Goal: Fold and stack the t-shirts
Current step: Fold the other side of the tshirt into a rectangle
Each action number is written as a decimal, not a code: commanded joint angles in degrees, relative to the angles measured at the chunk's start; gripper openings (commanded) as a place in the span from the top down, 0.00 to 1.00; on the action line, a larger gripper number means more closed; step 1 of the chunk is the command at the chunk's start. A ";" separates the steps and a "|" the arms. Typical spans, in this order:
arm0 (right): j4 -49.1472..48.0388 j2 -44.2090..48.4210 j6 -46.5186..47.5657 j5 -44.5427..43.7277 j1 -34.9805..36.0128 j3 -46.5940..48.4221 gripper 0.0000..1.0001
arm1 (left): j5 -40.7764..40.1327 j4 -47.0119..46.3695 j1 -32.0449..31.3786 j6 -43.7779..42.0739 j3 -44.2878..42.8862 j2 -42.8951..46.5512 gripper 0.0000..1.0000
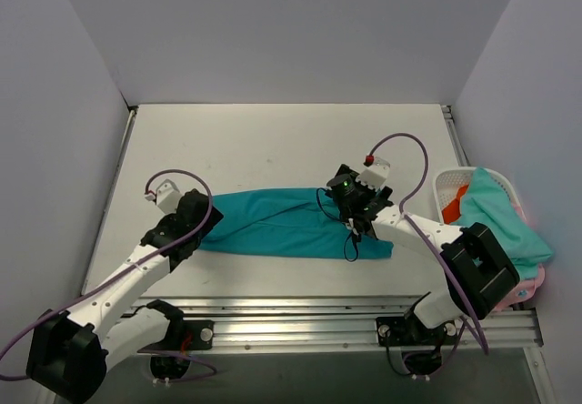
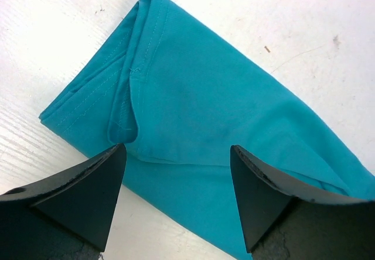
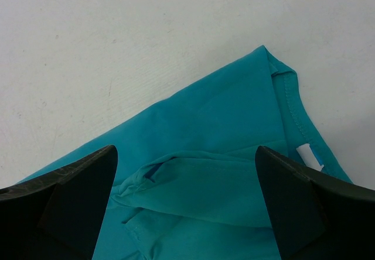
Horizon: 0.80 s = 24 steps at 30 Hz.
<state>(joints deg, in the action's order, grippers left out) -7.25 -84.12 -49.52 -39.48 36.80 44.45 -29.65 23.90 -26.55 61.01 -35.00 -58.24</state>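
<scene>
- Bright, diffuse light from above in all views.
- Only faint, soft-edged shadows on the white desk (image 1: 273, 140).
- Wrist views: dark jaws slightly blurred at the bottom edge.

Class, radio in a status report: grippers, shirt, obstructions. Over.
Left gripper open at left end of deep teal cloth t-shirt. Right gripper open near its right end. Shirt folded lengthwise, flat on table. No obstructions.
</scene>
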 commanded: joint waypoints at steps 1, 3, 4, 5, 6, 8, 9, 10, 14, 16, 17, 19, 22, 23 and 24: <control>-0.75 0.00 0.39 -1.30 0.12 1.52 0.00 | -0.41 0.19 0.18 -1.07 -1.48 1.20 0.19; -0.75 0.18 0.47 -1.30 0.12 1.52 0.00 | 0.38 -1.30 0.53 -0.99 -0.51 -0.29 0.19; -0.75 0.27 0.47 -1.38 0.12 1.52 0.00 | 1.08 -3.40 0.70 -1.07 0.19 -2.65 0.19; -0.67 0.44 0.47 -1.38 0.03 1.43 0.00 | 2.22 -4.47 0.88 -1.07 0.55 -4.06 0.19; -0.66 0.53 0.56 -1.56 0.03 1.43 0.00 | 2.84 -5.43 1.06 -1.07 0.64 -5.29 0.19; -0.58 0.53 0.56 -1.65 0.03 1.26 0.00 | 4.06 -7.90 1.41 -0.99 0.73 -9.51 0.20; -0.32 0.53 0.47 -1.65 -0.14 1.26 0.00 | 4.42 -9.21 1.41 -0.98 0.73 -10.66 0.21; -0.40 0.53 0.56 -1.74 -0.23 1.26 0.00 | 4.77 -9.83 1.50 -0.90 0.64 -12.50 0.21; -0.23 0.62 0.47 -1.65 -0.67 0.99 0.00 | 5.22 -12.03 1.76 -0.90 1.17 -14.62 0.24; -0.23 0.80 0.65 -1.82 -0.67 0.91 0.00 | 4.78 -12.39 1.93 -1.07 1.25 -14.80 0.25; -0.23 0.88 0.65 -1.74 -0.76 0.99 0.00 | 4.51 -12.39 1.94 -1.16 1.25 -14.80 0.25; -0.23 0.97 0.65 -1.91 -0.76 0.91 0.00 | 4.16 -12.39 1.94 -1.16 1.43 -14.80 0.27; -0.14 0.71 0.56 -1.82 -0.85 0.82 0.00 | 4.33 -12.74 2.11 -1.25 1.69 -14.80 0.35; -0.31 0.71 0.56 -1.91 -0.85 0.73 0.00 | 4.42 -12.83 2.11 -1.34 1.87 -14.80 0.39; -0.31 0.71 0.47 -1.91 -0.94 0.64 0.00 | 4.51 -13.09 2.20 -1.42 1.96 -14.89 0.42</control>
<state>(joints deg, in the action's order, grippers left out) -7.60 -84.12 -49.34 -39.46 36.36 44.45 -25.10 13.58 -24.86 60.25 -33.34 -73.17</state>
